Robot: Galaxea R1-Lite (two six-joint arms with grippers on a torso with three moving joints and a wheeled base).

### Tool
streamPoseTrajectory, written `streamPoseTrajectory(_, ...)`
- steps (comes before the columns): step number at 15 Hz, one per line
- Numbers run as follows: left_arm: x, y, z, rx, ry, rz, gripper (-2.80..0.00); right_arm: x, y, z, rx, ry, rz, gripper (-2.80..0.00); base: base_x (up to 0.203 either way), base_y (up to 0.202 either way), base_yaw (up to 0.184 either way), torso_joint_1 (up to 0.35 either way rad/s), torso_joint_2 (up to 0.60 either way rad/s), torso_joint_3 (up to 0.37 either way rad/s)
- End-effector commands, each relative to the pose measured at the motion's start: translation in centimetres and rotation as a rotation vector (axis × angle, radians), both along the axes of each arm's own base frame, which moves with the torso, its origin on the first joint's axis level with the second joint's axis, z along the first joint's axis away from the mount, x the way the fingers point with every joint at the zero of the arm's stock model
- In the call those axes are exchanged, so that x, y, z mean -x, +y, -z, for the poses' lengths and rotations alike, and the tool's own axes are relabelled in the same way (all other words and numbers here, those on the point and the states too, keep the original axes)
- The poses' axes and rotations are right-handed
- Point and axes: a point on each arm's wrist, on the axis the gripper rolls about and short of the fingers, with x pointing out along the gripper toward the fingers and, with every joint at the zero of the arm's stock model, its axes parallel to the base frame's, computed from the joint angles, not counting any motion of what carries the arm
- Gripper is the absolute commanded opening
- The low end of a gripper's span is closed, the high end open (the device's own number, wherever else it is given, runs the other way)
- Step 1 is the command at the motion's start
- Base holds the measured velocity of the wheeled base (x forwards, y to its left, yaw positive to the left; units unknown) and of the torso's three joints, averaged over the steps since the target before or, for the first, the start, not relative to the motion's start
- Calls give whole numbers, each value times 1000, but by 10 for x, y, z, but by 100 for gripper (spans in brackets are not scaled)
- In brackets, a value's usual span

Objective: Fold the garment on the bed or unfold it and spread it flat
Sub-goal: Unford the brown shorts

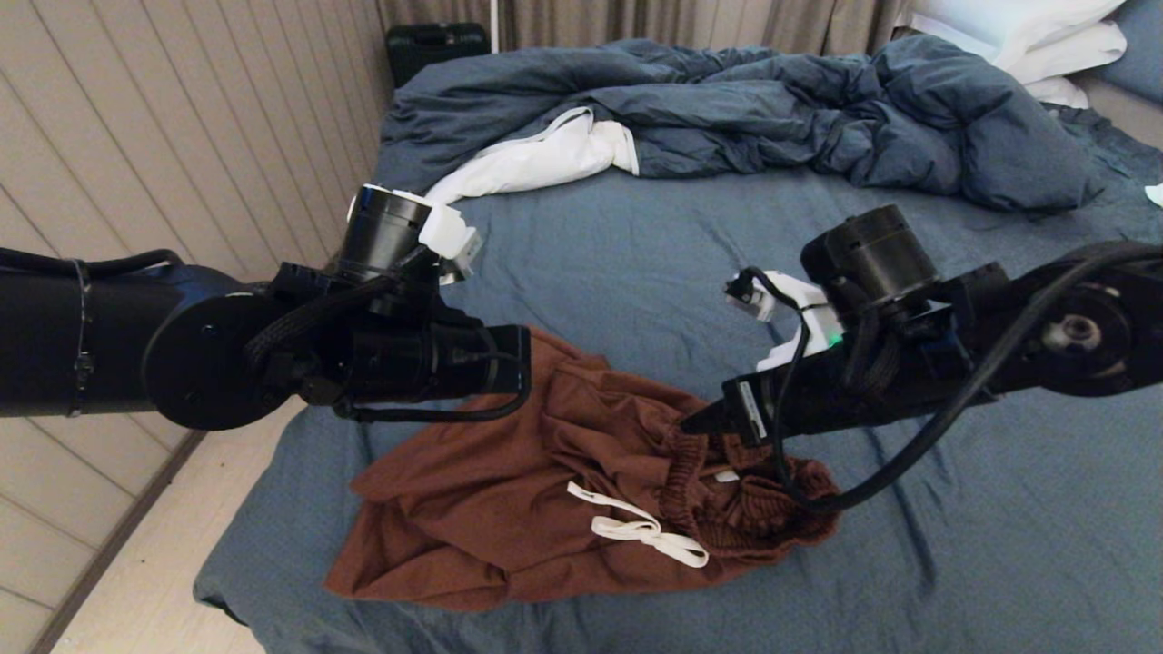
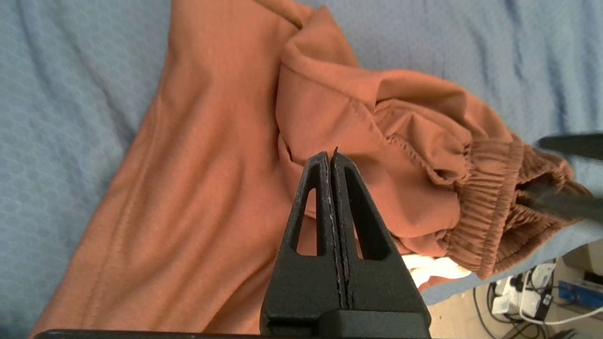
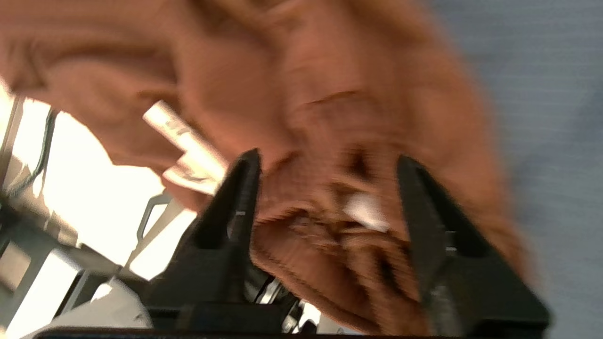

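Observation:
The rust-brown shorts (image 1: 472, 490) lie crumpled on the near left part of the bed (image 1: 636, 272), their gathered waistband (image 1: 727, 495) bunched to the right and the white drawstring (image 1: 636, 529) on top. My left gripper (image 2: 330, 157) hovers over the folded leg fabric (image 2: 212, 165), jaws pressed shut with nothing between them; in the head view its wrist (image 1: 436, 363) hides the fingers. My right gripper (image 3: 328, 157) is open, its fingers either side of the bunched waistband (image 3: 330, 226); in the head view its tip (image 1: 713, 420) sits at the waistband's far edge.
A rumpled dark blue duvet (image 1: 772, 118) with white lining (image 1: 545, 159) lies across the far side of the bed, with white pillows (image 1: 1027, 36) at the far right. A panelled wall (image 1: 182, 136) and the floor (image 1: 136, 581) border the bed's left edge. A black case (image 1: 436, 45) stands behind.

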Motion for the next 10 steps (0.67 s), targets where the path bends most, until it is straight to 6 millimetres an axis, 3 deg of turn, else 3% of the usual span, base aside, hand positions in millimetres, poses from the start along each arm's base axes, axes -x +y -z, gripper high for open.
streamPoseTrajectory(1, 2, -4, 2, -7, 4, 2, -280, 6, 19, 11, 17, 34, -62, 0, 0, 0, 0, 0, 0, 0)
streamPoseTrajectory(3, 5, -7, 5, -24, 1, -6, -280, 15, 28, 12, 25, 31, -96, 0, 0, 0, 0, 0, 0, 0)
streamPoseTrajectory(8, 11, -12, 8, -32, 6, 12, -280, 22, 21, 0, 27, -16, -71, 0, 0, 0, 0, 0, 0, 0)
streamPoseTrajectory(10, 12, -14, 9, -35, 10, 20, -280, 18, 28, 12, 52, 16, -81, 0, 0, 0, 0, 0, 0, 0)
